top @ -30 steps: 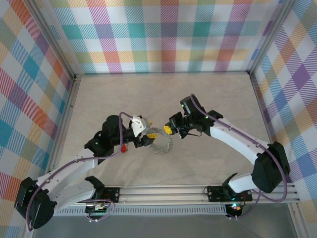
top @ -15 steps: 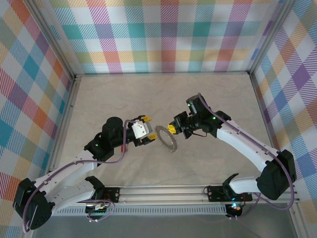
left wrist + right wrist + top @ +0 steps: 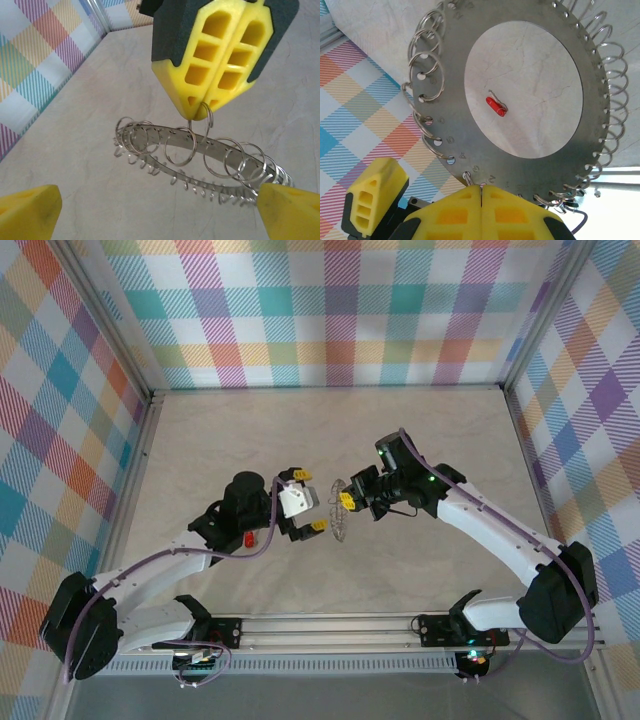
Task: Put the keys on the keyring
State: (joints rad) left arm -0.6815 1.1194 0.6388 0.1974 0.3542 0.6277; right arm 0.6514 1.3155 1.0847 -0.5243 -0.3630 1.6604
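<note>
The right gripper holds the keyring up off the counter, near the middle of the workspace. Its jaws are pressed together on the ring's rim. From above, the ring stands almost edge-on, a thin silvery sliver just left of the yellow tips.

In the left wrist view the keyring hangs tilted below the right gripper as a flat metal band fringed with small wire loops, one of which runs up between the closed tips. The left gripper faces it with jaws spread wide and nothing between them, a yellow tip at each lower corner of that view.

In the top view the left gripper sits just beside the ring, not touching it.

The right wrist view looks flat onto the keyring, a perforated disc with a hollow centre, and the right gripper pinches its lower rim. Through that hollow the key shows, small and red-headed, lying on the counter apart from the ring. From above, the key rests close beside the left arm.
</note>
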